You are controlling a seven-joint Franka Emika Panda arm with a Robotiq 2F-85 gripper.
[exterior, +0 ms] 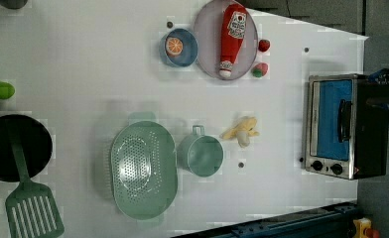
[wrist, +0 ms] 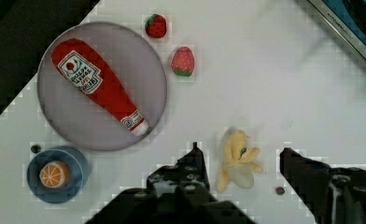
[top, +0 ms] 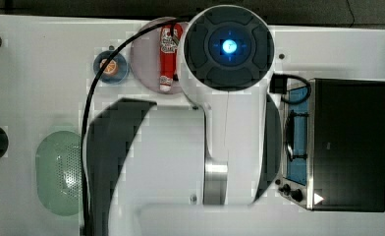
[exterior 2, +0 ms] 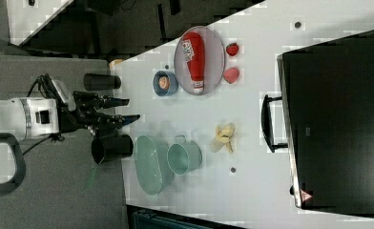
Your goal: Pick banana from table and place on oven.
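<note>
banana (wrist: pixel 237 161), pale yellow, peel splayed, perhaps whitish core; gripper (wrist: pixel 242 172) parted wide, nothing held

A red ketchup bottle (exterior: pixel 233 37) lies on a grey plate (exterior: pixel 207 44), two strawberries (exterior: pixel 264 45) beside it. Nearby: an orange slice (exterior: pixel 173 46) in a blue bowl (exterior: pixel 190 49), a teal cup (exterior: pixel 201 154), a green colander (exterior: pixel 143 168), a spatula (exterior: pixel 31 206).
</note>
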